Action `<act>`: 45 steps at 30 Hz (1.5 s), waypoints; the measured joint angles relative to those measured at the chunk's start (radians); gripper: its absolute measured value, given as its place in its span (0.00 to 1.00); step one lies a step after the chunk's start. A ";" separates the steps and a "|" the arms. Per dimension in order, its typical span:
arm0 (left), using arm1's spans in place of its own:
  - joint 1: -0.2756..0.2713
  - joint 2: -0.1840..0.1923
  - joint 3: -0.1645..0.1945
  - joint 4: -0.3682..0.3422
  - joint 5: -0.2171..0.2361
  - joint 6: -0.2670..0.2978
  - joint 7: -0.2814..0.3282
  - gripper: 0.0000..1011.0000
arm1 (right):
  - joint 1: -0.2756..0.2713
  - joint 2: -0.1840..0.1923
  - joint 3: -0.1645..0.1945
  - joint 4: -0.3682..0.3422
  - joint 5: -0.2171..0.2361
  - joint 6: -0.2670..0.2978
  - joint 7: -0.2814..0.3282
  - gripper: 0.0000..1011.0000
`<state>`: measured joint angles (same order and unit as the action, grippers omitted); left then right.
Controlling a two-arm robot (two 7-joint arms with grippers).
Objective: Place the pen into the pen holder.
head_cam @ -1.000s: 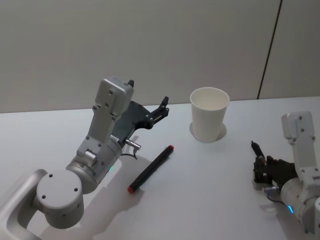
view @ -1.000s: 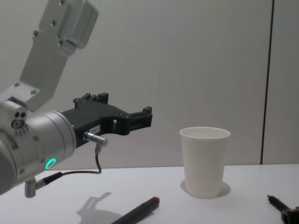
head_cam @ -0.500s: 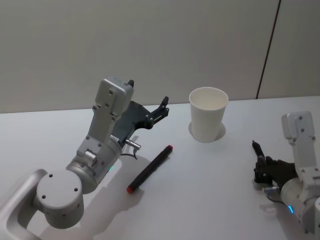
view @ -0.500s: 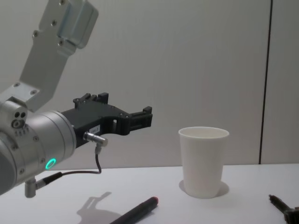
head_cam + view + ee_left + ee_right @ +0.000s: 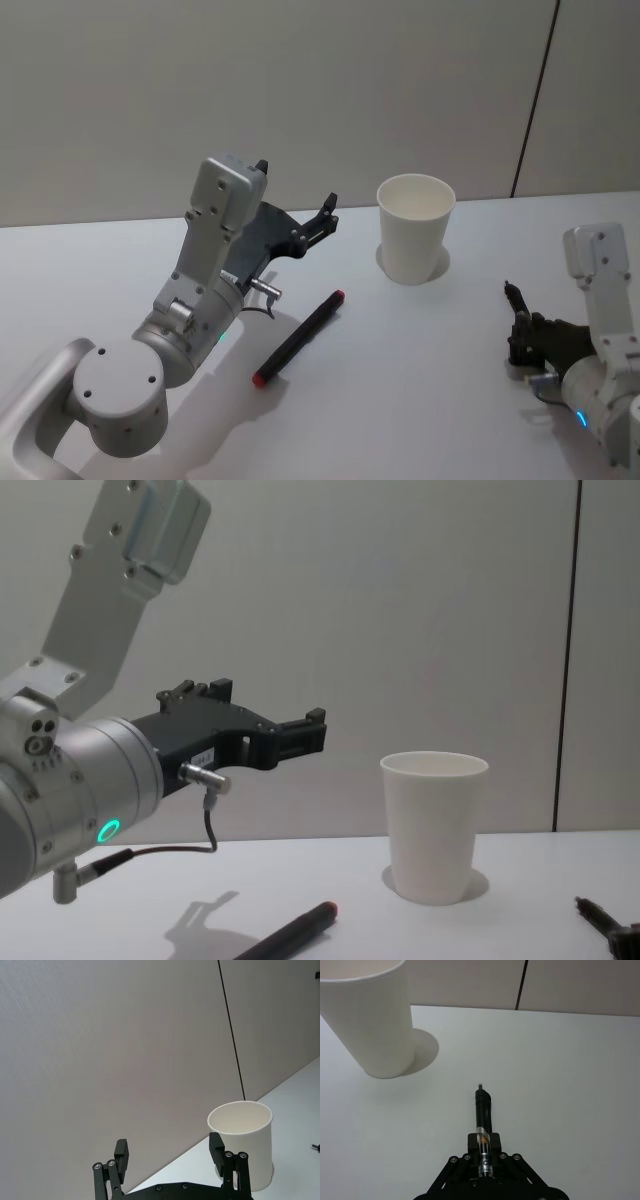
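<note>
- Right wrist view: right claw (image 5: 482, 1144) pinches one thin black pen (image 5: 482, 1110), near the tabletop's (image 5: 420, 380) right edge.
- Head view: a second, red-tipped pen (image 5: 298, 338) lies mid-tabletop; one pen holder (image 5: 414, 228) stands near the far edge.
- Left claw (image 5: 169, 1147) is spread and raised.

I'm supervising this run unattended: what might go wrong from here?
The right gripper holds the thin black pen low and pointing forward; pushed on like that, it would likely pass beside the pen holder instead of going in. The open left gripper hangs near the red-tipped pen and might knock it if lowered.
</note>
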<state>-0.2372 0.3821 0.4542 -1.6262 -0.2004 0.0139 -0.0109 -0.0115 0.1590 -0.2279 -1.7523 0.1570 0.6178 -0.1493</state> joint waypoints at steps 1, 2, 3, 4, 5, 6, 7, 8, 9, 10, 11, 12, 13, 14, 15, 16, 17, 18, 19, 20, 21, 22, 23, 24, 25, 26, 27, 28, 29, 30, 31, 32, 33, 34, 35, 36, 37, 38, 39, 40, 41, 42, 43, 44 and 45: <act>0.000 0.000 0.000 0.000 0.000 0.000 0.000 0.99 | 0.000 0.000 0.000 0.000 -0.001 -0.002 0.002 0.13; 0.000 0.000 0.000 0.000 0.000 0.000 0.000 0.99 | 0.000 0.001 0.000 0.001 -0.003 -0.005 0.004 0.13; 0.000 0.000 0.000 0.000 0.000 0.000 0.000 0.99 | -0.001 0.002 0.000 0.002 -0.008 -0.012 0.011 0.13; 0.000 0.000 0.000 0.000 0.000 0.000 0.000 0.99 | -0.001 0.002 -0.001 0.002 -0.010 -0.015 0.014 0.13; 0.000 0.000 0.000 0.000 0.000 0.000 0.000 0.99 | -0.002 0.003 -0.001 0.003 -0.013 -0.020 0.016 0.13; 0.000 0.000 0.000 0.000 0.000 0.000 0.000 0.99 | -0.002 0.005 -0.001 0.003 -0.019 -0.028 0.022 0.13; 0.000 0.000 0.000 0.000 0.000 0.000 0.000 0.99 | -0.002 0.006 -0.002 0.004 -0.022 -0.033 0.025 0.13; 0.000 0.000 0.000 0.000 0.000 0.000 0.000 0.99 | -0.002 0.007 -0.002 0.004 -0.027 -0.040 0.030 0.13; 0.000 0.000 0.000 0.000 0.000 0.000 0.000 0.99 | -0.001 0.009 -0.003 0.004 -0.034 -0.053 0.039 0.13; 0.000 0.000 0.000 0.000 0.000 0.000 0.000 0.99 | -0.001 0.010 -0.003 0.004 -0.038 -0.060 0.043 0.13; 0.000 0.000 0.000 0.000 0.000 0.000 0.000 0.99 | 0.000 0.011 -0.003 0.004 -0.042 -0.068 0.047 0.13; 0.000 0.000 0.000 0.000 0.000 0.000 0.000 0.99 | 0.000 0.012 -0.004 0.004 -0.049 -0.082 0.055 0.13; 0.000 0.000 0.000 0.000 0.000 0.000 0.000 0.99 | 0.001 0.013 -0.004 0.003 -0.053 -0.091 0.059 0.13; 0.000 0.000 0.000 0.000 0.000 0.000 0.000 0.99 | 0.001 0.014 -0.005 0.003 -0.058 -0.102 0.065 0.13; 0.000 0.000 0.000 0.000 0.000 0.000 0.000 0.99 | 0.002 0.016 -0.005 0.003 -0.062 -0.110 0.070 0.13; 0.000 0.000 0.000 0.000 0.000 0.000 0.000 0.99 | 0.003 0.017 -0.005 0.002 -0.070 -0.127 0.078 0.13; 0.000 0.000 0.000 0.000 0.000 0.000 0.000 0.99 | 0.003 0.019 -0.006 0.002 -0.075 -0.137 0.083 0.13; 0.000 0.000 0.000 0.000 0.000 0.000 0.000 0.99 | 0.005 0.021 -0.006 0.001 -0.084 -0.157 0.092 0.13; 0.000 0.000 0.000 0.000 0.000 0.000 0.000 0.99 | 0.006 0.021 -0.006 0.001 -0.088 -0.166 0.097 0.13; 0.000 0.000 0.000 0.000 0.000 0.000 0.000 0.99 | 0.006 0.023 -0.006 0.000 -0.092 -0.175 0.101 0.13; 0.000 0.000 0.000 0.000 0.000 0.000 0.000 0.99 | 0.007 0.024 -0.006 0.000 -0.096 -0.185 0.105 0.13; 0.000 0.000 0.000 0.000 0.000 0.000 0.000 0.99 | 0.009 0.025 -0.006 -0.001 -0.105 -0.207 0.116 0.13; 0.000 0.000 0.000 0.000 0.000 0.000 0.000 0.99 | 0.009 0.026 -0.007 -0.001 -0.110 -0.217 0.120 0.13; 0.000 0.000 0.000 0.000 0.000 0.000 0.000 0.99 | 0.010 0.028 -0.007 -0.001 -0.115 -0.229 0.126 0.13; 0.000 0.000 0.000 0.000 0.000 0.000 0.000 0.99 | 0.012 0.030 -0.007 -0.002 -0.121 -0.247 0.133 0.13; 0.000 0.000 0.000 0.000 0.000 0.000 0.000 0.99 | 0.013 0.031 -0.007 -0.002 -0.125 -0.257 0.137 0.13; 0.000 0.000 0.000 0.000 0.000 0.000 0.000 0.99 | 0.014 0.032 -0.007 -0.002 -0.130 -0.270 0.142 0.13; 0.000 0.000 0.000 0.000 0.000 0.000 0.000 0.99 | 0.015 0.033 -0.007 -0.002 -0.133 -0.277 0.146 0.13; 0.000 0.000 0.000 0.000 0.000 0.000 0.000 0.99 | 0.018 0.035 -0.007 -0.002 -0.141 -0.302 0.156 0.13; 0.000 0.000 0.000 0.000 0.000 0.000 0.000 0.99 | 0.021 0.037 -0.006 -0.002 -0.149 -0.325 0.165 0.13; 0.000 0.000 0.000 0.000 0.000 0.000 0.000 0.99 | 0.021 0.037 -0.006 -0.002 -0.149 -0.325 0.165 0.13; 0.000 0.000 0.000 0.000 0.000 0.000 0.000 0.99 | 0.024 0.039 -0.006 -0.002 -0.154 -0.343 0.173 0.13; 0.000 0.000 0.000 0.000 0.000 0.000 0.000 0.99 | 0.025 0.040 -0.005 -0.002 -0.158 -0.355 0.178 0.13; 0.000 0.000 0.000 0.000 0.000 0.000 0.000 0.99 | 0.027 0.041 -0.005 -0.002 -0.161 -0.366 0.182 0.13; 0.000 0.000 0.000 0.000 0.000 0.000 0.000 0.99 | 0.031 0.042 -0.004 -0.002 -0.169 -0.391 0.193 0.13; 0.000 0.000 0.000 0.000 0.000 0.000 0.000 0.99 | 0.033 0.043 -0.004 -0.001 -0.172 -0.401 0.198 0.13; 0.000 0.000 0.000 0.000 0.000 0.000 0.000 0.99 | 0.036 0.044 -0.003 -0.001 -0.176 -0.414 0.203 0.13; 0.000 0.000 0.000 0.000 0.000 0.000 0.000 0.99 | 0.040 0.045 -0.003 0.001 -0.181 -0.434 0.211 0.13; 0.000 0.000 0.000 0.000 0.000 0.000 0.000 0.99 | 0.043 0.046 -0.002 0.003 -0.185 -0.449 0.217 0.13; 0.000 0.000 0.000 0.000 0.000 0.000 0.000 0.99 | 0.050 0.047 -0.001 0.006 -0.190 -0.468 0.226 0.13; 0.000 0.000 0.000 0.000 0.000 0.000 0.000 0.99 | 0.052 0.047 -0.001 0.008 -0.193 -0.480 0.231 0.13; 0.000 0.000 0.000 0.000 0.000 0.000 0.000 0.99 | 0.056 0.048 0.000 0.010 -0.196 -0.494 0.235 0.13; 0.000 0.000 0.000 0.000 0.000 0.000 0.000 0.99 | 0.059 0.048 0.000 0.012 -0.198 -0.504 0.241 0.13; 0.000 0.000 0.000 0.000 0.000 0.000 0.000 0.99 | 0.067 0.049 0.001 0.017 -0.203 -0.528 0.252 0.13; 0.000 0.000 0.000 0.000 0.000 0.000 0.000 0.99 | 0.071 0.049 0.001 0.020 -0.206 -0.541 0.258 0.13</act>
<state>-0.2372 0.3821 0.4542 -1.6262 -0.2004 0.0139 -0.0109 0.0592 0.2076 -0.2264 -1.7321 -0.0489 0.0766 0.1084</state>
